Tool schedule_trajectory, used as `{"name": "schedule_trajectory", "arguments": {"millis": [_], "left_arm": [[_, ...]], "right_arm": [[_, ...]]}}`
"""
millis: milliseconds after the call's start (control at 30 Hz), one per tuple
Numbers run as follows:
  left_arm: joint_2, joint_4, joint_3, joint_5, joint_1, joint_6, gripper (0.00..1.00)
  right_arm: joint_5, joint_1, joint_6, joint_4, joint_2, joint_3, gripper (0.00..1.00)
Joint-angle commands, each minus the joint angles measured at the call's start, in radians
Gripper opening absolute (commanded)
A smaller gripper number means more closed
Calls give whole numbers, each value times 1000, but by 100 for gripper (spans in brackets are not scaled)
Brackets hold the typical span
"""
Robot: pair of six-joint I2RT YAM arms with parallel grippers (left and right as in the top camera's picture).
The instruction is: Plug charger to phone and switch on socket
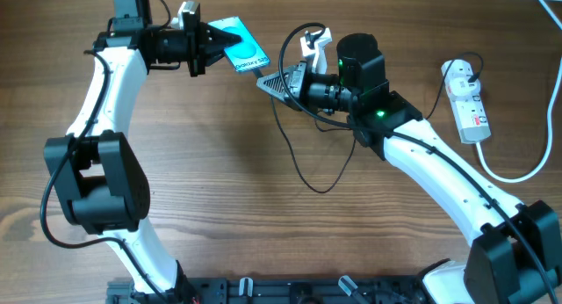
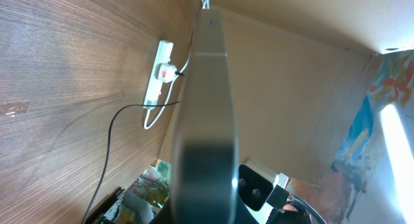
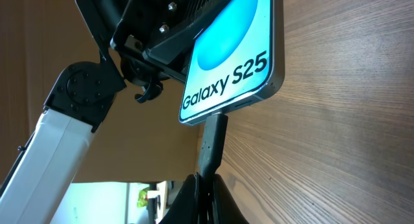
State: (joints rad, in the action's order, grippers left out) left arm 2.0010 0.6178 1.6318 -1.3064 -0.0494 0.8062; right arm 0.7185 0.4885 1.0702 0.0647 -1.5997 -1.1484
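The wooden worktop (image 1: 202, 163) fills the frame. At upper right lies the white socket (image 1: 466, 100), its red switch (image 2: 165, 73) showing and a white plug (image 2: 178, 73) sitting in it. At upper centre the left tool (image 1: 215, 46) is clamped on the phone (image 1: 244, 47), holding it tilted off the wood, with the light blue face (lettered "Galaxy S25") showing. The right tool (image 1: 269, 82) is closed on the connector (image 3: 212, 143) of the charger (image 2: 108, 143). The connector's tip meets the phone's lower edge, but whether it is seated I cannot tell.
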Motion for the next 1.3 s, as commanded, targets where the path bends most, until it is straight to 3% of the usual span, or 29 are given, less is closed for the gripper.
{"name": "schedule_trajectory", "arguments": {"millis": [0,167,533,633,800,867,1033,1167,1267], "left_arm": [[-19,13,12,-143,79,-16,4],[-19,-5,12,-140,56,-16,4],[-19,-6,12,-113,33,-18,4],[-19,-5,12,-99,33,-73,4],[-19,55,11,-9,34,-293,4],[-19,182,11,89,34,-502,4],[-19,415,10,286,39,-823,4],[-8,437,10,480,59,-860,4],[36,409,10,505,70,-858,4]], "right_arm": [[-108,2,3,29,-35,-2,4],[-77,-2,-23,29,-35,-2,4],[5,-37,-23,61,-35,-2,45],[24,-48,-27,85,-35,-2,54],[63,-87,-125,66,-35,-2,65],[69,-121,-193,-6,-35,-2,69],[56,-147,-303,-127,-35,-2,72],[6,-146,-352,-225,-35,-2,72],[-31,-145,-391,-292,-35,-2,72]]}}
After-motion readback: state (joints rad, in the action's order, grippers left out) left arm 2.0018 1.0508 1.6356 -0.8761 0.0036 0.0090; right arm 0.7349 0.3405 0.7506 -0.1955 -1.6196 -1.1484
